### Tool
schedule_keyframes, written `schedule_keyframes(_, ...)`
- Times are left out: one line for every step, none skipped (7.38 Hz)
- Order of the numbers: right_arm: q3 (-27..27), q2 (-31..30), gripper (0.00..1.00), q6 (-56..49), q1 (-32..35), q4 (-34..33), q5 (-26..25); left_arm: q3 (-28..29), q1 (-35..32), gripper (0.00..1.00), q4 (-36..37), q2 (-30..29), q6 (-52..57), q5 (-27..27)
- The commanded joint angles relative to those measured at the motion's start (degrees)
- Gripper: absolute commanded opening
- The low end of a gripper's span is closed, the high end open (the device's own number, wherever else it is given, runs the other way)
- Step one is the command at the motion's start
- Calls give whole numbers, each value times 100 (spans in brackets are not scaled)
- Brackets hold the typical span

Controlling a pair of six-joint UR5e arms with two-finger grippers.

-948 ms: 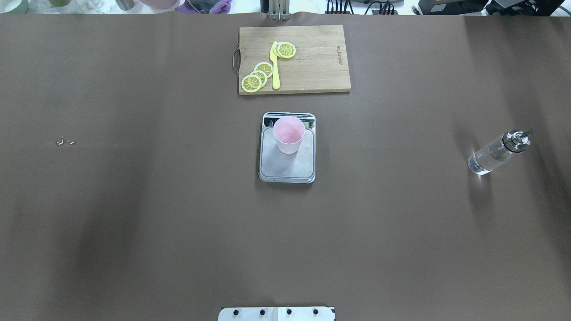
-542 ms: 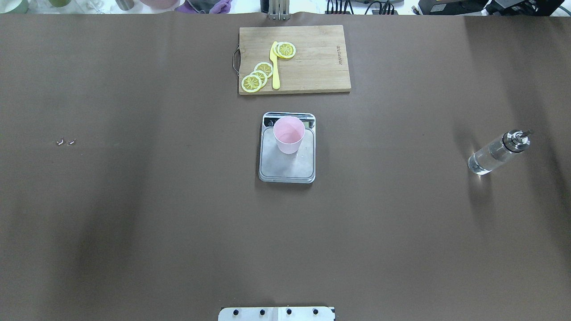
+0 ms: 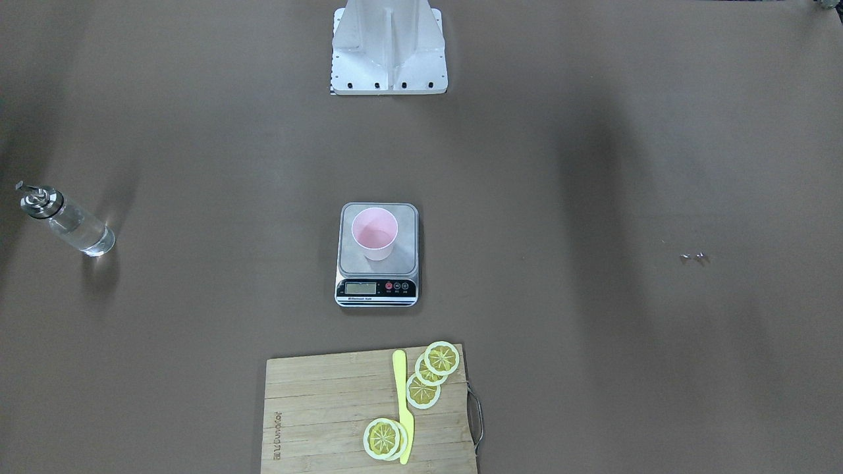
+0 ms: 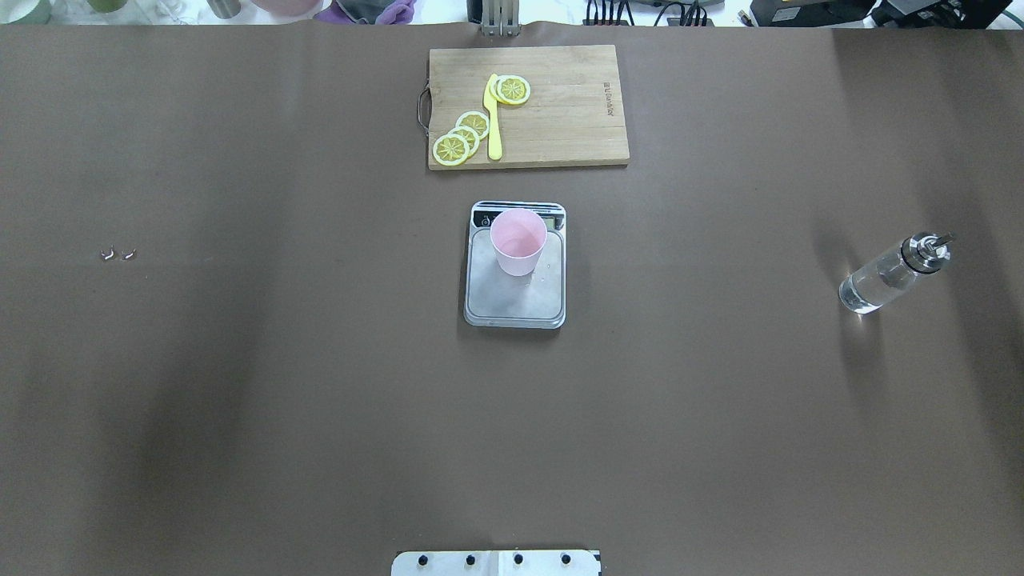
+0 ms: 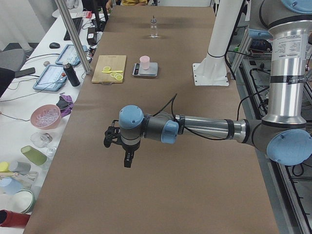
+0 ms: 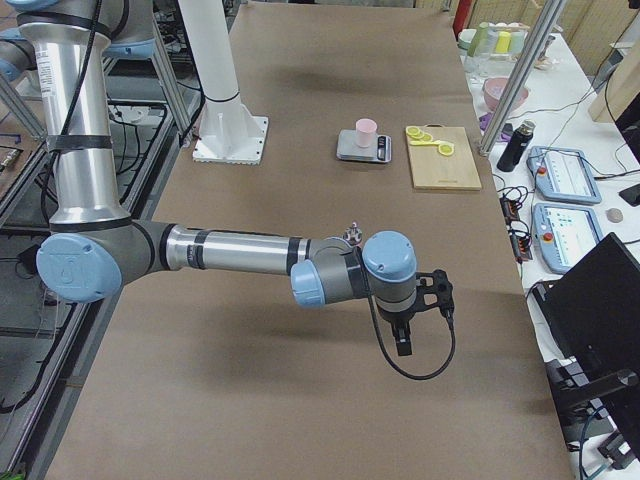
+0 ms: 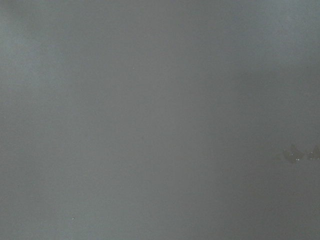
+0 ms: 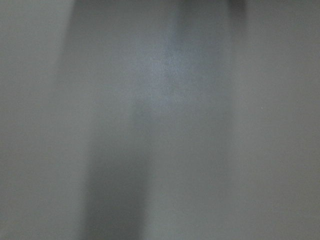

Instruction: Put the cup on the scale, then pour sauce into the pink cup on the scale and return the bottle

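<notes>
The pale pink cup (image 4: 518,240) stands upright on the far part of the scale (image 4: 514,302), mid-table; it also shows in the front view (image 3: 375,232), on the scale (image 3: 407,217). The clear glass bottle (image 4: 888,276) with its silver spout stands alone on the table far to the right, and at the left in the front view (image 3: 69,222); clear liquid shows inside. Neither gripper is in the overhead or front views. The left gripper (image 5: 117,148) and the right gripper (image 6: 425,315) hang over bare table near the table ends; I cannot tell whether they are open or shut.
A wooden cutting board (image 4: 560,104) with lemon slices (image 4: 462,138) and a yellow knife (image 4: 494,120) lies beyond the scale. Two small wet spots glint on the table at the left. The robot's white base (image 3: 388,46) stands at the near edge. Both wrist views show only brown tabletop.
</notes>
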Motion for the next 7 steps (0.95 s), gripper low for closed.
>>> schedule_keyframes(589,-303,100,-88,123,-591,-115,10,0,99,-4,53,-10,-21)
schedule_keyframes(615,-400,100,-97,124,-591,-142,36,0,99,-4,62,-1,-21)
schedule_keyframes(581,-453,100,-315,124,-591,-185,28,0,99,-4,63,8,-21)
schedule_keyframes(528,-497,100,-396,124,-600,-238,45,0,99,-4,63,8,-21)
schedule_keyframes(545,-567,100,-396,124,-591,-221,54,0,99,4,63,17,-4)
schedule_keyframes(537,-576,100,-388,124,-591,-195,54,0,99,5,63,17,5)
schedule_keyframes(545,-576,100,-396,124,-600,-177,63,0,99,5,71,17,14)
